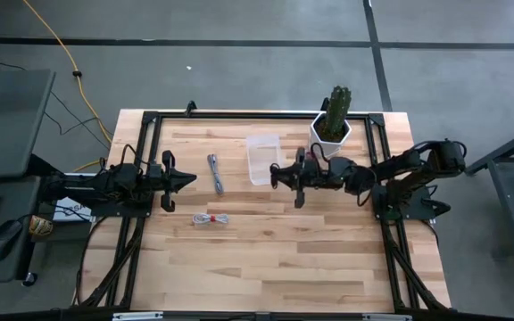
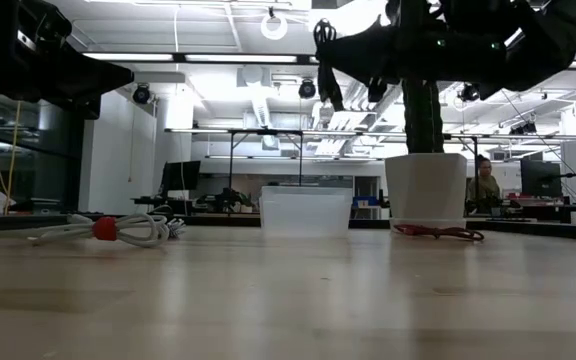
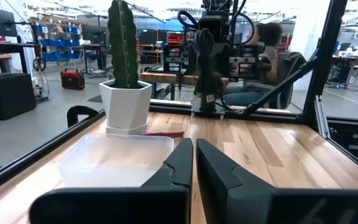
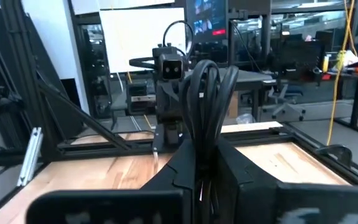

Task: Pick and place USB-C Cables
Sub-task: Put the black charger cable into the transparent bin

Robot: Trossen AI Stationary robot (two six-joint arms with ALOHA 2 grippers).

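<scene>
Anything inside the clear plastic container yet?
The clear plastic container looks empty in the high and left wrist views. The black bundled cable is pinched in the right gripper beside it; part of its floor hides behind the left gripper's fingers.

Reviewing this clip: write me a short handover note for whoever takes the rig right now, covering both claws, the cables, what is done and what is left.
Right claw: shut on the black cable, held in the air beside the clear bin.
Left claw: shut, empty, waiting at the table's left side.
Grey cable: on the table left of the bin.
Whitish cable with the red spot: on the table nearer the front.
Dark red cable: on the table by the cactus pot.
Done: black cable picked up. The bin looks empty.
Left: place the black cable, then likely the other three.
</scene>
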